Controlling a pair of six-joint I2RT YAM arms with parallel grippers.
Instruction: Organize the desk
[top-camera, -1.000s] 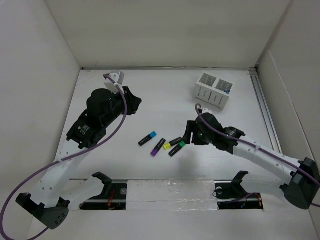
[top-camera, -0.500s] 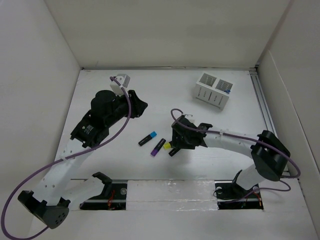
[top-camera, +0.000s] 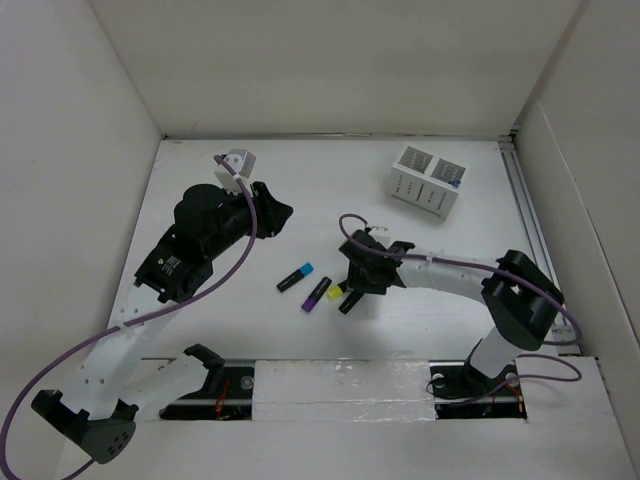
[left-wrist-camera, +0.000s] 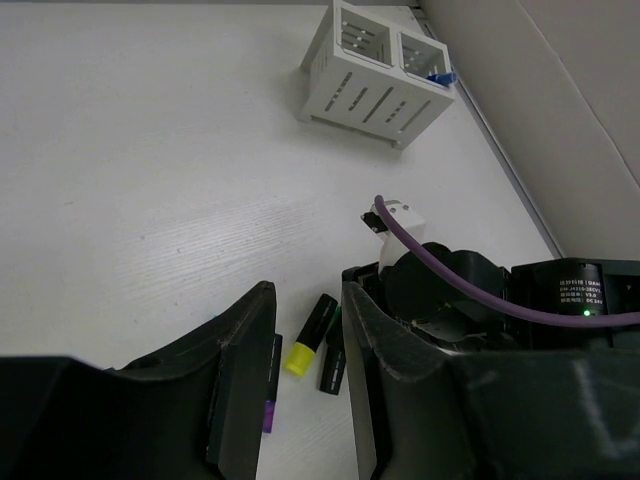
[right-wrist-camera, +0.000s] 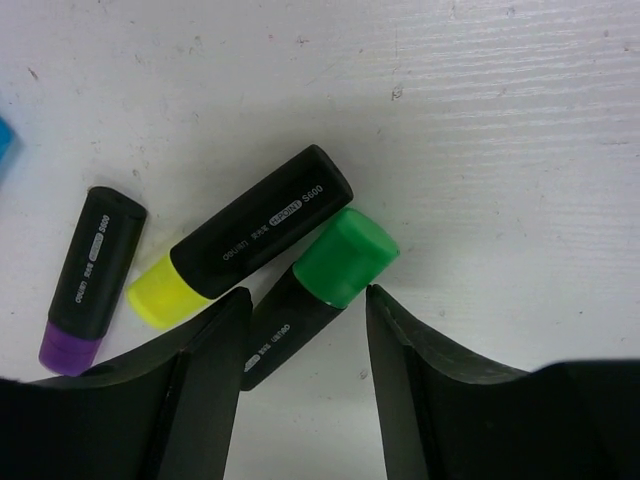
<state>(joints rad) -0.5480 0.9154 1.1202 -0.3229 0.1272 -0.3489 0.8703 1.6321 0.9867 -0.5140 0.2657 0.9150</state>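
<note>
The white desk (top-camera: 330, 190) holds several black highlighters near its middle: blue-capped (top-camera: 296, 277), purple-capped (top-camera: 316, 294), yellow-capped (top-camera: 335, 291) and green-capped (top-camera: 347, 303). My right gripper (top-camera: 357, 283) is open and low over them. In the right wrist view its fingers (right-wrist-camera: 210, 350) straddle the green-capped highlighter (right-wrist-camera: 340, 255) without closing on it; the yellow one (right-wrist-camera: 250, 235) and the purple one (right-wrist-camera: 92, 275) lie to the left. My left gripper (top-camera: 272, 212) is open and empty above the desk, left of the pile. Its wrist view shows the yellow highlighter (left-wrist-camera: 310, 330) between its fingers (left-wrist-camera: 245, 340).
A white slotted two-compartment holder box (top-camera: 427, 180) stands at the back right with a blue item in one compartment, and also shows in the left wrist view (left-wrist-camera: 375, 75). White walls enclose the desk. A rail (top-camera: 530, 230) runs along the right edge.
My right gripper has come down to sit over the green-capped highlighter. My left arm has shifted slightly. The highlighters have not moved.
</note>
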